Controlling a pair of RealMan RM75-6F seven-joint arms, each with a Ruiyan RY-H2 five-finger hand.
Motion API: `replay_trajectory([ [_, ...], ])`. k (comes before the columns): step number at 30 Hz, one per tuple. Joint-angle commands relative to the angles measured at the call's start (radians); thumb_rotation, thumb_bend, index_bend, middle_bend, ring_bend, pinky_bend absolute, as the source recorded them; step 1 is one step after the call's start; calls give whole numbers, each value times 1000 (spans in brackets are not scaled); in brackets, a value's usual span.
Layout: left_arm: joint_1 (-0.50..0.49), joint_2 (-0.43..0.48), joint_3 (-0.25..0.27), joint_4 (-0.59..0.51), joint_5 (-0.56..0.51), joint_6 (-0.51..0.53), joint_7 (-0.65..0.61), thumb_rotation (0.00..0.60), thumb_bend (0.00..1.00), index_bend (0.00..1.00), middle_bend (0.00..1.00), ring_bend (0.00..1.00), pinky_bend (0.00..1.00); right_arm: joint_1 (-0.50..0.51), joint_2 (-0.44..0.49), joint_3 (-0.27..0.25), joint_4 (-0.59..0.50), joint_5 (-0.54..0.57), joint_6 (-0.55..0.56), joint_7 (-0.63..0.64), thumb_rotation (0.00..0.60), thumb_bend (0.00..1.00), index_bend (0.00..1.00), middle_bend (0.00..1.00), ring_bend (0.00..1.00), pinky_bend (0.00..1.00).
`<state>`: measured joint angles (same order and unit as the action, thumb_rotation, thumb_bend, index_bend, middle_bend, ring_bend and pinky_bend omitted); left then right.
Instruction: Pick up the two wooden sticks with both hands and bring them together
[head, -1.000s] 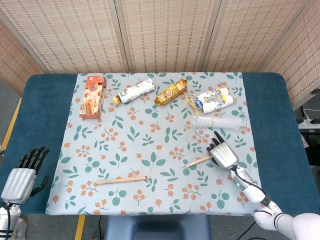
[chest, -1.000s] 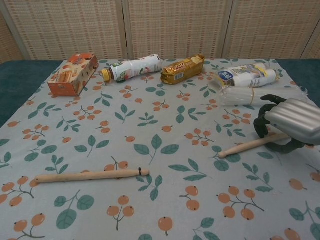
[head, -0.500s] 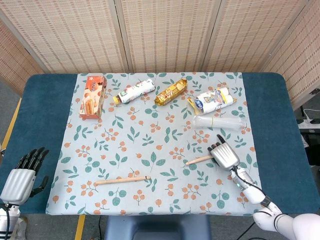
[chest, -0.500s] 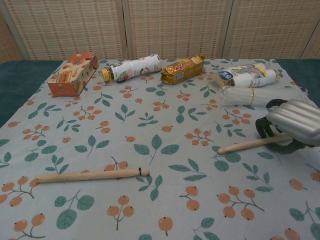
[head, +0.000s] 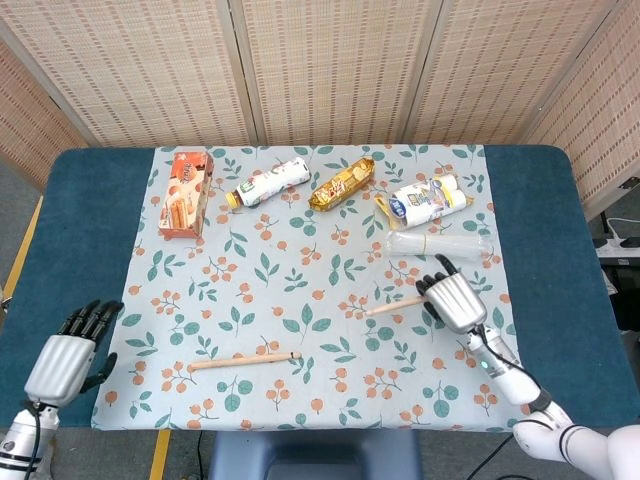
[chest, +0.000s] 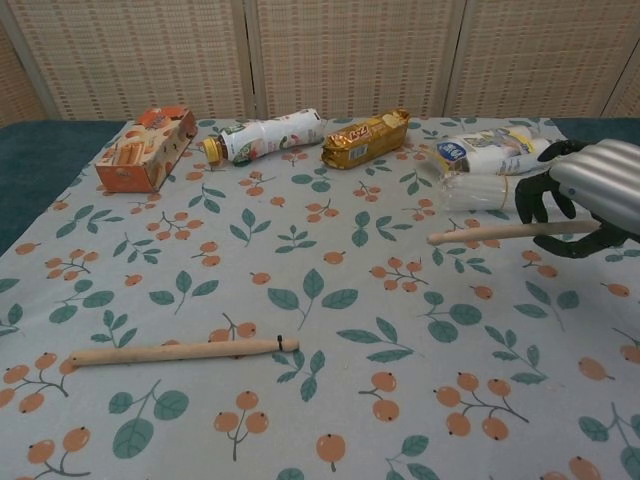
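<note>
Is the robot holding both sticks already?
No. Only the right hand holds a stick; the other stick lies on the cloth.

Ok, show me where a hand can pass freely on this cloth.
Bare cloth spans the middle, between the orange box and the lifted stick. The near-right corner, right of the lying stick, is bare too. The far edge is crowded: bottle, gold packet, clear sleeve.

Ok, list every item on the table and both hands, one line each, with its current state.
right hand: holds one wooden stick
held stick: lifted off the cloth, roughly level
second stick: lying flat on the cloth, untouched
left hand: holds nothing, fingers apart, at the table's edge
orange box: lying on its side
bottle: lying down
gold snack pack: lying flat
clear plastic cups: stacked, lying on their side
</note>
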<state>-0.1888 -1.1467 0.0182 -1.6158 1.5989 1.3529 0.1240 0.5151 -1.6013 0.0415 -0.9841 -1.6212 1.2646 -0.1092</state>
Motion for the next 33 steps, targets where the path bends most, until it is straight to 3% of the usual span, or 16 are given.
replay_trajectory([
  [1, -45, -28, 9, -30, 14, -71, 87, 600, 455, 49, 138, 75, 168, 5, 71, 47, -130, 48, -3, 9, 600, 502, 888, 735, 595, 178],
  [8, -101, -140, 17, -71, -43, -211, 278, 600, 456, 51, 148, 79, 166, 6, 175, 100, -325, 138, -53, 34, 600, 502, 888, 735, 595, 178],
  [15, -101, -267, 34, -71, -58, -217, 461, 600, 455, 133, 214, 108, 167, 11, 258, 147, -443, 191, -61, 3, 600, 502, 888, 735, 595, 178],
  [22, -108, -408, 8, 23, -84, -198, 568, 600, 456, 194, 303, 166, 166, 0, 289, 147, -474, 205, -55, -4, 600, 502, 885, 735, 595, 178],
  [33, -115, -492, -2, 87, -126, -189, 674, 600, 459, 252, 382, 212, 188, -2, 298, 137, -454, 211, -68, 5, 600, 502, 884, 735, 595, 178],
])
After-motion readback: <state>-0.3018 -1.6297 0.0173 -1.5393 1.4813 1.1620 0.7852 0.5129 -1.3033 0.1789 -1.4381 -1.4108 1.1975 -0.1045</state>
